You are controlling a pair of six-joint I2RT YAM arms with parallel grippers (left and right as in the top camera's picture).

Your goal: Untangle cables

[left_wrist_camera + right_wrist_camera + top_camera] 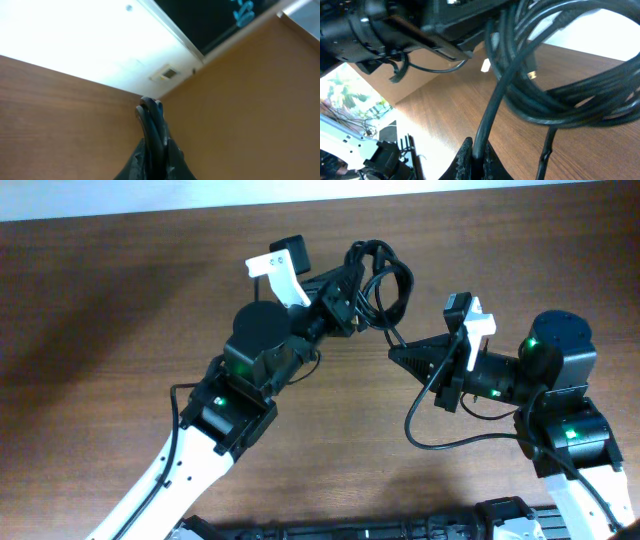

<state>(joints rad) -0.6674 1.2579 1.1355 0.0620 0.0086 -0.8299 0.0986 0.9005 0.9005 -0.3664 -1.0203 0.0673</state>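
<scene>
The left tool (pixel 350 292) was clamped on the looped cables (pixel 386 275), holding them over the desk (pixel 120 300) at the frame's upper middle, seemingly as an anchor. The right tool (pixel 397 354), pinched shut on one cable, looked placed to draw it free.

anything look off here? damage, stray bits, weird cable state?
Nothing damaged or spilled. Only oddity: the cables are one knotted coil of overlapping loops, held by both arms. The left gripper is clamped on several strands at once; the right gripper pinches a single strand leading out of the coil.
</scene>
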